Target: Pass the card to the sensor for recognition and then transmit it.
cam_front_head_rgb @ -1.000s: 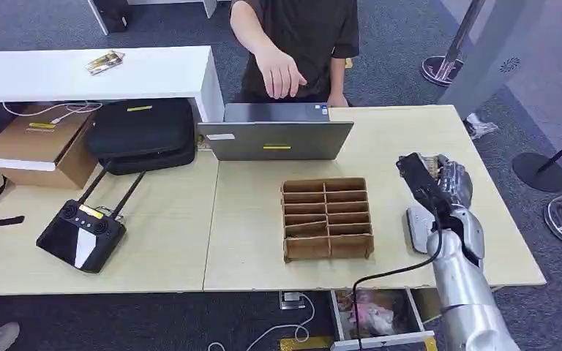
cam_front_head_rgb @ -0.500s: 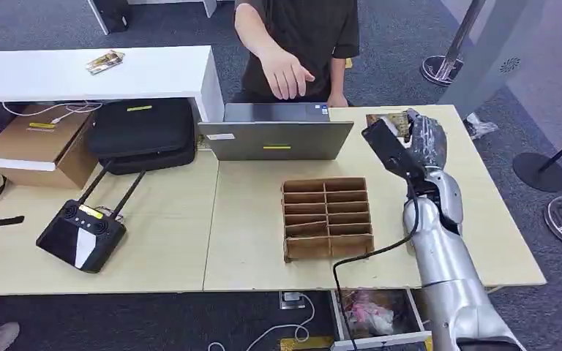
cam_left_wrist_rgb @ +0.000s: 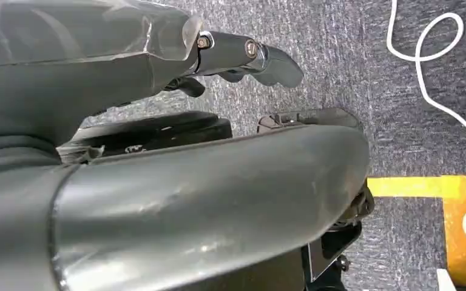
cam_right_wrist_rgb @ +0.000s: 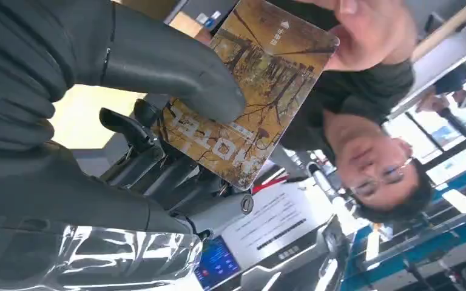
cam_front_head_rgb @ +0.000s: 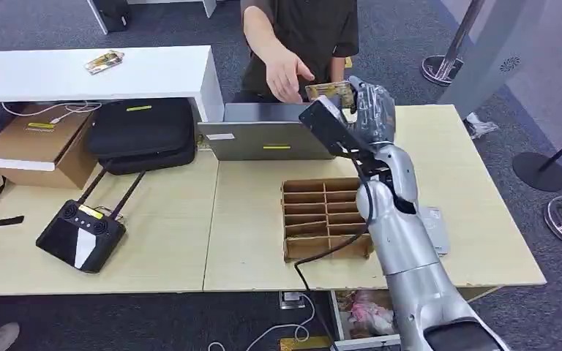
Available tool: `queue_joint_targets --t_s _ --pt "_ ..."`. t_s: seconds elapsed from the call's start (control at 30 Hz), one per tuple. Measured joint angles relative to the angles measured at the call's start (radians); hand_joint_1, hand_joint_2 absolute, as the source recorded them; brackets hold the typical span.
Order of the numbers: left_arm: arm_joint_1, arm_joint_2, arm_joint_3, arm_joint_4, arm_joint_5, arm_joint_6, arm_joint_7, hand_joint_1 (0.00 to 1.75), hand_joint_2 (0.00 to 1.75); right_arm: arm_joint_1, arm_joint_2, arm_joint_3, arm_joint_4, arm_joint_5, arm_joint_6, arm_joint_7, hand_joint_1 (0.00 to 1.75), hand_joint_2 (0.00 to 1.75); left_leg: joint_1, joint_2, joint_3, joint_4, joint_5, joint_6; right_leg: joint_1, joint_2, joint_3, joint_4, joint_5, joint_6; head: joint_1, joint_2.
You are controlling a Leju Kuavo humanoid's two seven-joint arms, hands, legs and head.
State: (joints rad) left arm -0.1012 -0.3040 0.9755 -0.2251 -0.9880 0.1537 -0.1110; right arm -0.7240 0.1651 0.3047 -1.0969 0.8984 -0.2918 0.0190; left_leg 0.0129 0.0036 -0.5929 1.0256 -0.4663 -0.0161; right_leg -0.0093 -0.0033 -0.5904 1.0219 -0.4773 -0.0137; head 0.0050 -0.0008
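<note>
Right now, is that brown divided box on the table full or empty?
Empty, as far as the head view shows: the divided box has bare brown compartments, though the robot's right arm covers its edge.

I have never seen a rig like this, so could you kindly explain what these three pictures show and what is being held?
This is a humanoid robot with silver arms and many-fingered hands. The head view looks down from its body onto a table with a laptop, a cardboard divider box, a black controller and a grey sensor pad. Its right hand holds a card up towards a person's hand. The right wrist view, turned, shows that card pinched under the thumb. The left wrist view shows the left hand hanging over carpet, holding nothing.
</note>
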Motion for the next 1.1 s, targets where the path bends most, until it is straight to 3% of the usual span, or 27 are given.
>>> queue_joint_targets --t_s 0.27,0.53,0.57,0.6,1.1 --pt "-0.005 0.0 -0.035 0.001 -0.023 0.007 0.022 0.0 0.0 -0.154 0.086 0.021 0.215 -0.032 -0.012 0.032 1.75 1.75 0.0 0.0 0.0 0.0 0.001 -0.001 0.0 0.0 0.0 0.0 0.0 0.0 0.0 0.0" --pt "-0.008 0.0 -0.056 0.004 -0.026 0.01 0.029 0.0 0.0 -0.199 0.105 0.02 0.346 -0.039 -0.027 0.029 1.75 1.75 0.0 -0.002 0.0 0.0 0.001 -0.001 0.0 -0.002 0.0 0.0 0.0 0.0 0.0 0.0" --pt "-0.008 0.0 -0.056 0.004 -0.025 0.01 0.029 0.0 0.0 -0.2 0.105 0.02 0.354 -0.038 -0.027 0.03 0.94 1.75 0.0 -0.002 0.0 0.0 0.001 -0.001 0.0 -0.002 0.0 0.0 0.0 0.0 0.0 0.0" --pt "-0.008 0.0 -0.056 0.004 -0.024 0.01 0.028 0.0 0.0 -0.202 0.105 0.019 0.36 -0.036 -0.027 0.03 0.0 1.75 0.0 -0.002 0.0 0.0 0.001 -0.001 0.0 -0.002 0.0 0.0 0.0 0.0 0.0 0.0" --pt "-0.009 0.0 -0.065 0.005 -0.018 0.018 0.024 0.0 0.0 -0.202 0.105 0.012 0.391 -0.008 -0.024 0.02 0.0 1.75 0.0 -0.002 0.0 0.0 0.0 -0.001 0.0 -0.001 -0.001 0.0 0.0 0.0 0.0 0.0"
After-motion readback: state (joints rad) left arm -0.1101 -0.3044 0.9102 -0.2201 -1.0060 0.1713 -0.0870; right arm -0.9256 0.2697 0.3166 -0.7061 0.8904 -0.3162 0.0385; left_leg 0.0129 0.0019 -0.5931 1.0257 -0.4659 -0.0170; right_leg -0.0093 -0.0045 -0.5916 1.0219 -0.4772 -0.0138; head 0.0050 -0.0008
